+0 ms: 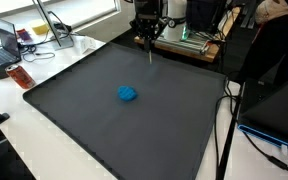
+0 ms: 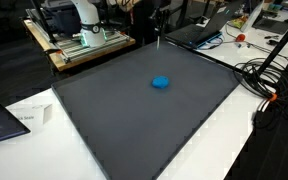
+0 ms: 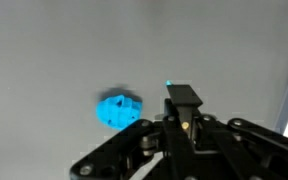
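My gripper (image 1: pixel 148 38) hangs over the far edge of the dark grey mat (image 1: pixel 84 120), shut on a thin whitish stick (image 1: pixel 149 54) that points down at the mat. In the wrist view the shut fingers (image 3: pixel 182 98) meet, and only the stick's teal tip (image 3: pixel 169 85) shows past them. A small crumpled blue object (image 1: pixel 128 93) lies near the middle of the mat, well apart from the gripper. The blue object (image 2: pixel 161 82) and the gripper (image 2: pixel 160 30) appear in both exterior views, and the wrist view has the blue object (image 3: pixel 119 110) left of the fingers.
White table (image 1: pixel 24 130) surrounds the mat. A laptop (image 1: pixel 2 50) and an orange item (image 1: pixel 20 76) sit at one side. A rack of equipment (image 2: pixel 84 40) stands behind the mat. Cables (image 2: pixel 269 75) and a tripod leg (image 2: pixel 284 45) lie off another corner.
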Controlling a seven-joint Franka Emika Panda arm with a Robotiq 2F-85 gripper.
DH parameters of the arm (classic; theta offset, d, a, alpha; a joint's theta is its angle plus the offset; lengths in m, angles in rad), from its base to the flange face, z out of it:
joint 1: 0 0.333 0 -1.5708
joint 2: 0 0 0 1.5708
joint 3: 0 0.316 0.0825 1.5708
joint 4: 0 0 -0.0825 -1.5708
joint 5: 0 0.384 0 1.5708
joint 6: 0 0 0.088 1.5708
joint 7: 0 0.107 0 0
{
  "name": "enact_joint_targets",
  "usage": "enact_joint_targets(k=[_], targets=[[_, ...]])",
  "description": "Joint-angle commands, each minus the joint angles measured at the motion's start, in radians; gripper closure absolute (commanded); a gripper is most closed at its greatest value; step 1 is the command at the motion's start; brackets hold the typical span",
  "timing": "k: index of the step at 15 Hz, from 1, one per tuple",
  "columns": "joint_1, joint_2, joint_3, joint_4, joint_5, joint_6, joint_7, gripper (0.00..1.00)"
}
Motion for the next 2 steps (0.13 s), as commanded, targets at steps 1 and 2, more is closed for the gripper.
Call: enact_joint_targets(k=[1,2], targets=[[-0.032,-0.063,0.010,-0.006,0.010,-0.091,-0.097,0.97],[-0.036,-0.070,0.008,-0.007,0.008,-0.093,-0.121,0.97]])
